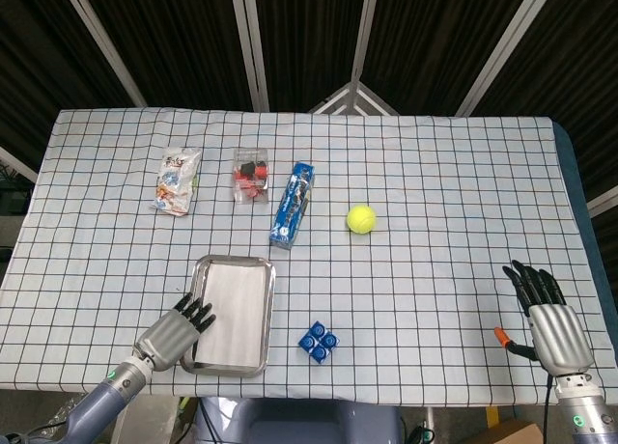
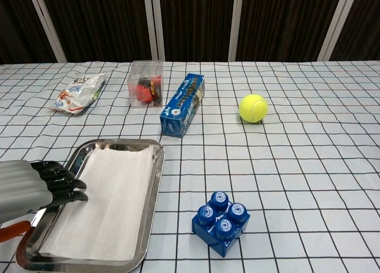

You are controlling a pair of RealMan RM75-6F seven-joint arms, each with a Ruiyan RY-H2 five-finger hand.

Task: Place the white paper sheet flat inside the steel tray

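We are seeing the white paper sheet (image 2: 107, 202) lying flat inside the steel tray (image 2: 153, 196), so the placing looks done. Our left hand (image 2: 32, 187) is resting on the tray's near left rim, holding nothing, its dark fingers (image 2: 59, 181) slightly apart and reaching over the sheet's edge, probably to smooth it. Our right hand (image 1: 548, 319) is resting spread and empty, well apart at the table's right side.

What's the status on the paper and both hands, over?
Left hand open at tray's near-left rim, holding nothing. Right hand open, far right, idle. White paper sheet flat inside steel tray. Nothing in the way.
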